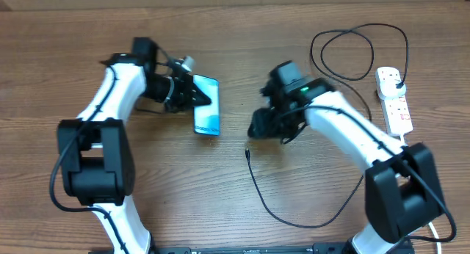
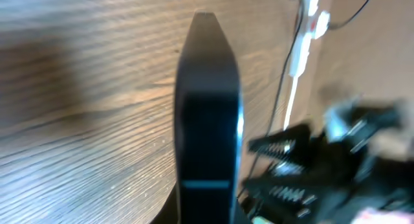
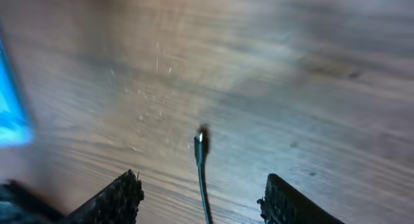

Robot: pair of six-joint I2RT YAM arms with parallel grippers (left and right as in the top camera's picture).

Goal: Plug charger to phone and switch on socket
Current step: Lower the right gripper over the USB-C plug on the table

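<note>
The phone point(image 1: 207, 106) is gripped; the charger point(image 1: 301, 225) is not yet taken.
The phone is clenched edge-on in the left gripper point(image 1: 194, 98), at 10 o'clock of table point(image 1: 73, 34) centre. The connector tip point(image 3: 202, 141) lies at 6 o'clock of centre, below the released right gripper's point(image 3: 202, 180) spread fingers, ungrasped. The charger is judged light, limp and slippery; the stiff connector just behind the tip should be pinched.

phone point(image 1: 207, 107): screen glows blue to white; any lettering too small to read
socket point(image 1: 394, 101): red marks on the switches; no legible characters
wrist views: blurred; no text readable
</note>
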